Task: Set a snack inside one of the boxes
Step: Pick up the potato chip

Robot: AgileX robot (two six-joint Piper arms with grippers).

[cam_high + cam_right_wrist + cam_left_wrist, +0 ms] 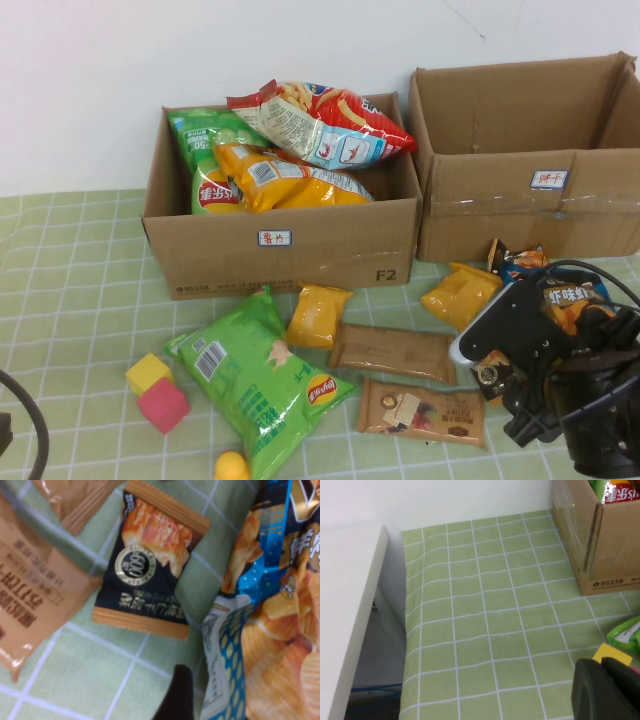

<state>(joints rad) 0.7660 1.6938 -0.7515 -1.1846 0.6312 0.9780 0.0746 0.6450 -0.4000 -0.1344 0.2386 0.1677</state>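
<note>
- Hovering over the small dark snack packet, the right gripper has its jaws spread wide, nothing held.
- The packet lies flat on the worktop, between a tan wrapper and a blue chip bag.
- It looks light, soft and crinkly; pinching across its middle seems safest.
- The left gripper is parked near the worktop's left edge; I cannot tell how its jaws stand.

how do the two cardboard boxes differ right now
The left box is piled with chip bags, the red one rising above its rim; the right box shows no contents from here. The left box stands nearer the front edge, the right box further back. Both are open brown cartons with a small white label. The right gripper, open, hovers over small snacks; the left gripper is parked at the left.
</note>
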